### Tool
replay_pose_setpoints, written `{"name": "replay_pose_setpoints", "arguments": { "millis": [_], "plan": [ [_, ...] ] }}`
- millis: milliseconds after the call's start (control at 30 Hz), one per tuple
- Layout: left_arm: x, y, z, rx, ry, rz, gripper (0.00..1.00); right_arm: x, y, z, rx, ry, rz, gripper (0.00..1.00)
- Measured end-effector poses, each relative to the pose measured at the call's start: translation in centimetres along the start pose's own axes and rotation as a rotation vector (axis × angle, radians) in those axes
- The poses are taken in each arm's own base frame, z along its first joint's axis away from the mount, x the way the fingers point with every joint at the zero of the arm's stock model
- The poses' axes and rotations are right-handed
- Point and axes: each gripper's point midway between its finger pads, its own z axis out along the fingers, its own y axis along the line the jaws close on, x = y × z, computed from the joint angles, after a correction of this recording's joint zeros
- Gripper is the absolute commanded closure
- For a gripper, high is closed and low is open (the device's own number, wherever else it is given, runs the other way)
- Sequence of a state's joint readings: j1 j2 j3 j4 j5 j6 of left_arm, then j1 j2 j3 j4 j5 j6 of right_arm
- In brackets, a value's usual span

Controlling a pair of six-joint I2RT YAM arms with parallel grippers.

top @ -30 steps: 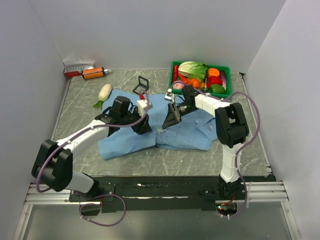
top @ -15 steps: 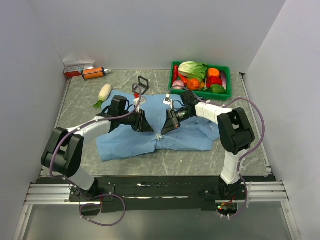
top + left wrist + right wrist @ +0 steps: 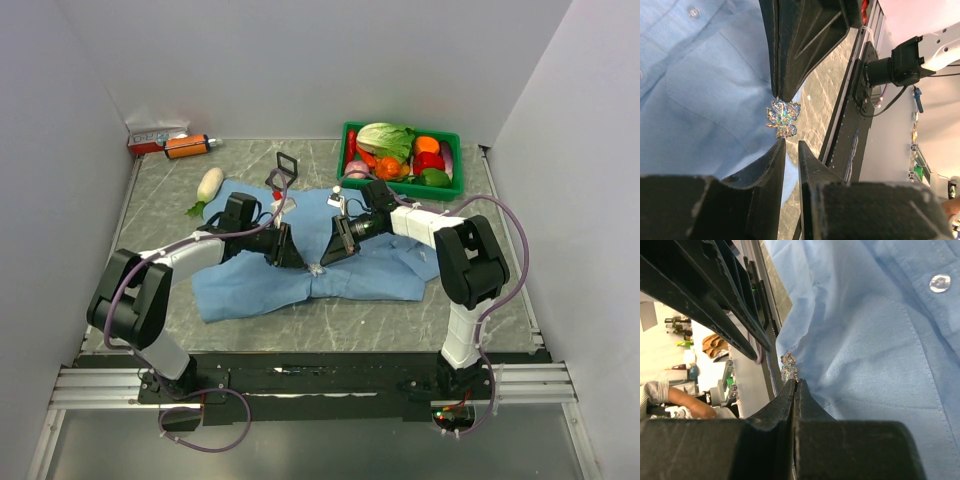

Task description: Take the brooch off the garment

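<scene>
The garment (image 3: pixel 250 280), a light blue shirt, lies spread on the table. The brooch (image 3: pixel 318 270), a tiny glittering leaf shape, is held up above the shirt. In the left wrist view the brooch (image 3: pixel 783 117) lies just past my left gripper (image 3: pixel 790 143), whose jaws stand a narrow gap apart with nothing between them. My right gripper (image 3: pixel 796 382) is shut, and its tips hold the brooch (image 3: pixel 789 367) clear of the cloth (image 3: pixel 880 340). Both grippers (image 3: pixel 285 250) (image 3: pixel 335 252) face each other across the brooch.
A green crate (image 3: pixel 452 137) of vegetables stands at the back right. A white radish (image 3: pixel 208 185), an orange bottle (image 3: pixel 186 147), a red box (image 3: pixel 155 137) and a small black square frame (image 3: pixel 285 165) lie at the back left. Bare marble runs along the near edge.
My left arm has stretched out low over the shirt and its jaws have narrowed. My right gripper has moved down a little with the brooch, staying shut.
</scene>
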State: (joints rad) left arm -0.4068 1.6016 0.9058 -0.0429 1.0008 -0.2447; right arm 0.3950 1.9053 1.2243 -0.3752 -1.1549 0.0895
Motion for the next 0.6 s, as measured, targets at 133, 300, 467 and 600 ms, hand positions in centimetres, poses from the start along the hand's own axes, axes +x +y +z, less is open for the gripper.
{"name": "replay_pose_setpoints", "arguments": {
  "millis": [133, 300, 467, 600],
  "plan": [
    [0.6, 0.1, 0.4, 0.003, 0.020, -0.011, 0.76, -0.2, -0.1, 0.0, 0.007, -0.005, 0.000, 1.00],
    [0.9, 0.1, 0.6, 0.003, 0.030, -0.006, 0.75, -0.3, -0.1, 0.0, 0.007, -0.008, 0.003, 1.00],
    [0.8, 0.6, 0.9, -0.008, 0.035, -0.015, 0.83, -0.4, -0.3, 0.0, 0.020, -0.010, 0.001, 1.00],
    [0.2, 1.0, 1.3, -0.009, 0.036, -0.016, 0.96, -0.7, -0.4, 0.0, 0.036, -0.014, -0.006, 1.00]
  ]
}}
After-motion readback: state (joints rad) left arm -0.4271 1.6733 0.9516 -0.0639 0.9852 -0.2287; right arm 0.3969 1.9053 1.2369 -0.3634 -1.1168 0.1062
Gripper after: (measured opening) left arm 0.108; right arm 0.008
